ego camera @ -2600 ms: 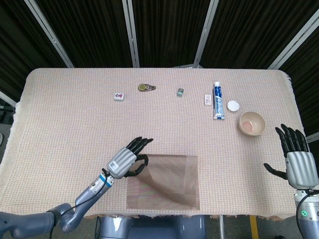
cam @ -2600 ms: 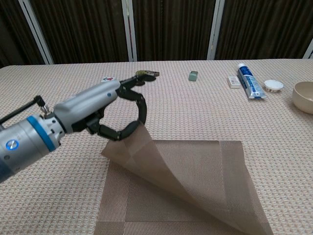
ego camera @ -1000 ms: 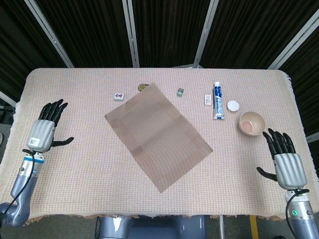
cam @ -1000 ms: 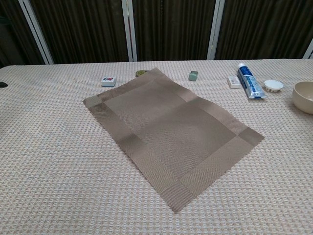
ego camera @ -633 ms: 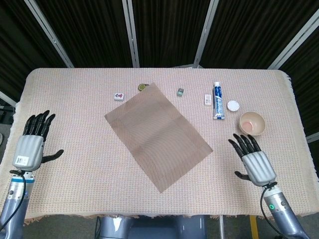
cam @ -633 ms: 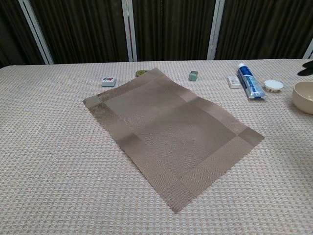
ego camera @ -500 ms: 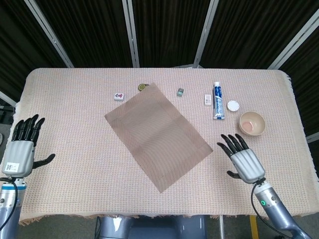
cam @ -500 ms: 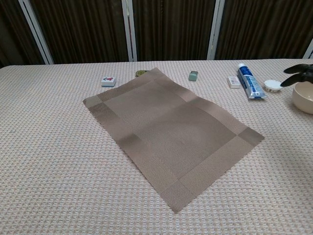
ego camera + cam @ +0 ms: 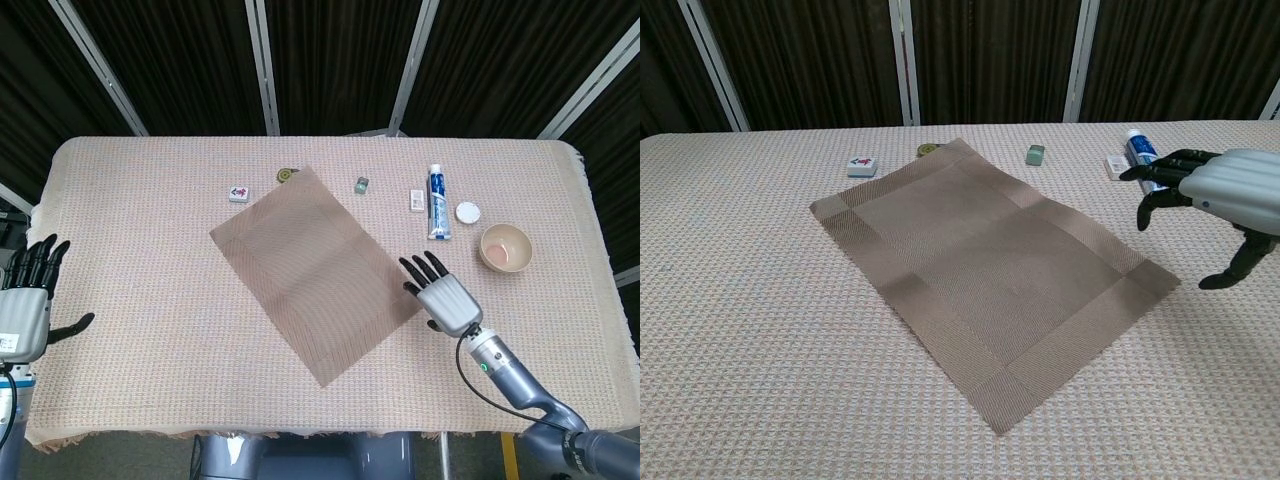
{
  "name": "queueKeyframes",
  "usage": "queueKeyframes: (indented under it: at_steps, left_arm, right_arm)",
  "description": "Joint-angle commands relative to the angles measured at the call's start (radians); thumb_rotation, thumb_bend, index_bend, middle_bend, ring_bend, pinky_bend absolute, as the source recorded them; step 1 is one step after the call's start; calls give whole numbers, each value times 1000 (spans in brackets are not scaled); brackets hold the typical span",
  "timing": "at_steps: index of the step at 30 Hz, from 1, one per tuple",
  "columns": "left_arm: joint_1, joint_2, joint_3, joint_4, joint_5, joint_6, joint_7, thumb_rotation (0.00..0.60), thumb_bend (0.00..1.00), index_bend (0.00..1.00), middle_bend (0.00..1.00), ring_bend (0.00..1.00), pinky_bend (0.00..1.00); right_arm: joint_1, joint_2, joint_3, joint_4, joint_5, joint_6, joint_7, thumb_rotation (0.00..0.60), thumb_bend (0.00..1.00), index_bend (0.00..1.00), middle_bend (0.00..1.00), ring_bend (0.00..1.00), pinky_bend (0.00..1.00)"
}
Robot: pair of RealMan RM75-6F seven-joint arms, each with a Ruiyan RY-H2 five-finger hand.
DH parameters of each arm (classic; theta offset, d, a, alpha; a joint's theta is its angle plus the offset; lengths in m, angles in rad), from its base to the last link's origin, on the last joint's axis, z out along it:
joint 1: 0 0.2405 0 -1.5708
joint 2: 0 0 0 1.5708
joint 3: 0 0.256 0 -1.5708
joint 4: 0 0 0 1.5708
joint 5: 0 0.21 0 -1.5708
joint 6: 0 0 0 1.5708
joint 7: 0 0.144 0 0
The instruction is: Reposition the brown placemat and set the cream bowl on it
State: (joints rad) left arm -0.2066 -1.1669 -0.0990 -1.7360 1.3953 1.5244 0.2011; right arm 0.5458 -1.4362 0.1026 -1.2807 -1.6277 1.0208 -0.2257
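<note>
The brown placemat (image 9: 317,272) lies flat in the middle of the bench (image 9: 150,300), turned at a slant so one corner points to the far side and one points to the near edge. The right robot hand (image 9: 443,295) is just beside the mat's right corner, and in the head view its dark fingers (image 9: 420,267) reach to about the edge of the mat there. In the chest view this right robot hand (image 9: 1220,200) floats above the bench, a little to the right of the mat, palm down. Its fingers are spread apart and it holds nothing. Its grey arm runs back toward the near right corner of the bench. The cream bowl (image 9: 505,247) stands upright on the bench past the right robot hand, further right and further back, apart from the hand and well apart from the mat. The left robot hand (image 9: 27,300) is far off at the left edge of the bench, well apart from the mat, with its fingers pointing to the far side and spread, and it holds nothing too. Along the far side lie a small white tile (image 9: 239,193), a round thing (image 9: 287,175) touching the mat's far corner, a small grey block (image 9: 361,184), a small white box (image 9: 417,200), a toothpaste tube (image 9: 438,201) and a white cap (image 9: 467,212).
</note>
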Motion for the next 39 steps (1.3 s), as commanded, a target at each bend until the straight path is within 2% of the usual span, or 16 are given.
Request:
queueKeyframes:
  at_steps: [1, 14, 31, 39]
  left_arm:
    - [-3, -3, -4, 7, -6, -11, -6, 600, 0, 0, 0, 0, 0]
    - [-17, -18, -17, 46, -29, -57, -18, 600, 0, 0, 0, 0, 0]
    - [-12, -13, -22, 43, -35, -72, -28, 600, 0, 0, 0, 0, 0]
    - [-12, -11, -23, 43, -33, -79, -36, 600, 0, 0, 0, 0, 0]
  right_arm:
    - [39, -67, -14, 105, -8, -32, 42, 600, 12, 317, 5, 0, 0]
    - [70, -171, -59, 305, -33, -8, 147, 600, 12, 328, 23, 0, 0]
    - [104, -247, -64, 397, -12, 1, 180, 600, 12, 348, 41, 0, 0]
    - [113, -267, -57, 428, -15, 49, 221, 600, 24, 353, 60, 0, 0]
